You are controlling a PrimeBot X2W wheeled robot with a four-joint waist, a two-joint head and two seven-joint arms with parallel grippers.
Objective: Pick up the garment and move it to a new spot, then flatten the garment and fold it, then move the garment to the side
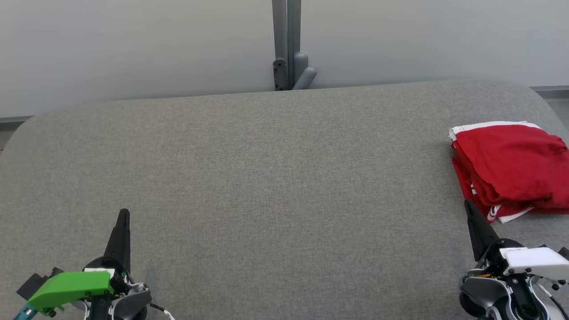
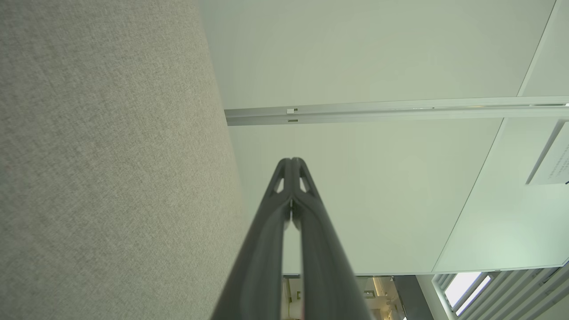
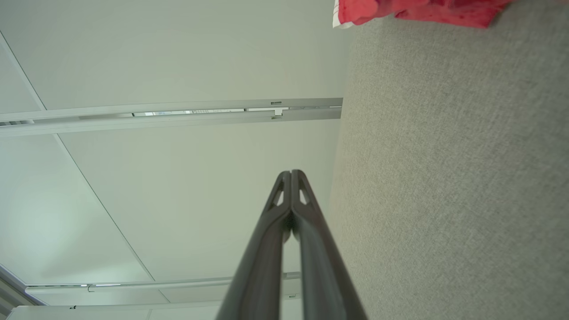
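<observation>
A red garment point(image 1: 511, 171) with white trim lies folded in a thick stack at the right edge of the grey fabric table point(image 1: 266, 178); its edge also appears as red garment point(image 3: 418, 10) at the top of the right wrist view. My right gripper point(image 1: 467, 205) sits at the lower right, shut and empty, its tip just short of the stack's near corner. My left gripper point(image 1: 124, 213) rests at the lower left, shut with nothing in it. Both wrist views show the fingertips pressed together: left gripper point(image 2: 291, 161), right gripper point(image 3: 291, 173).
A pale wall stands behind the table, with a grey post and bracket point(image 1: 289, 66) at its middle. The table's rounded far corners drop off at left and right. The broad grey surface spans between the two grippers.
</observation>
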